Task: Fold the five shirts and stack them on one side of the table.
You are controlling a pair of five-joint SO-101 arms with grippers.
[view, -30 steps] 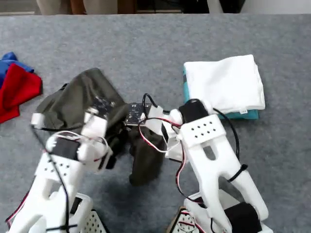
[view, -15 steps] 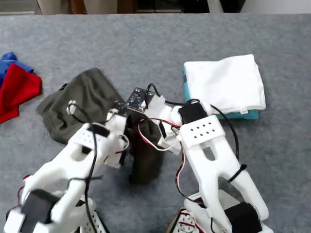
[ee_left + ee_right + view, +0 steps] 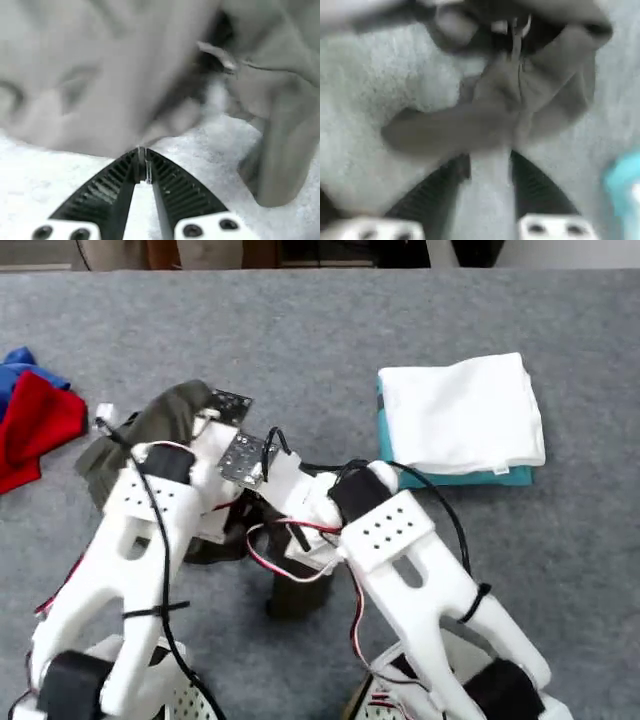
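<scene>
Tallying five shirts: olive [image 3: 160,425] | white [image 3: 460,410] | teal [image 3: 470,478] | red [image 3: 35,425] | blue [image 3: 15,365]

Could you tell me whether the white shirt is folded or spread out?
Folded: the white fabric shirt lies as a neat rectangle atop the teal shirt.

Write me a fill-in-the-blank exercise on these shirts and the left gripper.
1. The folded white shirt lies ____ the teal shirt.
2. The red shirt and the blue shirt lie at the table's ____ edge.
3. The left gripper is ____, with its tips at the edge of the olive shirt.

Missing words: on top of; left; shut.
</scene>
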